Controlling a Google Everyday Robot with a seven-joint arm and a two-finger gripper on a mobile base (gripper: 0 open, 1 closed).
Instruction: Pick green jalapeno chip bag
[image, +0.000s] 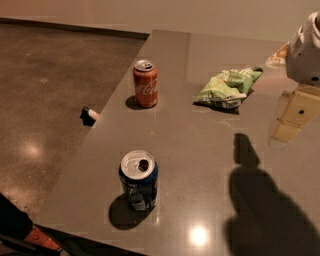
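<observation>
The green jalapeno chip bag (227, 87) lies crumpled on the grey table (200, 150), toward the far right. It is light green with white and dark patches. My gripper (293, 117) hangs at the right edge of the view, above the table, to the right of the bag and a little nearer than it. It holds nothing that I can see. The white arm housing (306, 50) sits above it.
An upright orange soda can (145, 83) stands left of the bag near the table's left edge. An opened blue can (139, 180) stands at the front. A small dark object (89, 116) lies on the floor to the left. The arm's shadow (260, 210) falls front right.
</observation>
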